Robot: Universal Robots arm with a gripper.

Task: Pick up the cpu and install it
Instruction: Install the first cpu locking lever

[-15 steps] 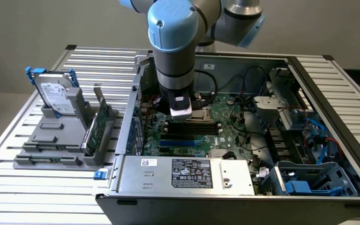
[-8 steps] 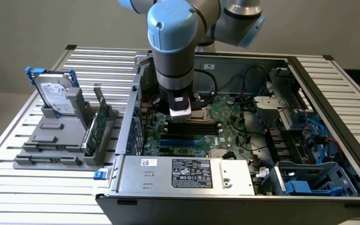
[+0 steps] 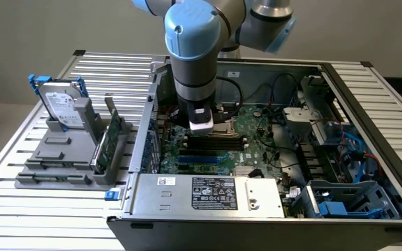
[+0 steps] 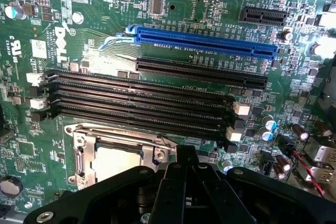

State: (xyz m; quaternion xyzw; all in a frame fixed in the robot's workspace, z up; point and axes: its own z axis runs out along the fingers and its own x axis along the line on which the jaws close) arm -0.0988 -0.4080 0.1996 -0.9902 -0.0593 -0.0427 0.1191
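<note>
My gripper (image 4: 186, 156) hangs inside the open computer case (image 3: 368, 104), low over the motherboard (image 4: 173, 11). Its black fingers are shut, with nothing visible between them. Right beside the fingertips is the metal-framed processor socket (image 4: 79, 148). A pale, flat square that looks like the cpu (image 4: 118, 163) lies inside that frame, partly hidden by the gripper body. In the exterior view the gripper (image 3: 204, 126) stands over the same socket (image 3: 225, 128), near the middle of the board.
Black memory slots (image 4: 142, 103) and a blue expansion slot (image 4: 205, 40) lie just beyond the socket. The power supply (image 3: 208, 193) fills the case's near side. On the exterior view's left, a grey holder (image 3: 54, 157) carries a hard drive (image 3: 65, 107) and an upright green card (image 3: 110, 138).
</note>
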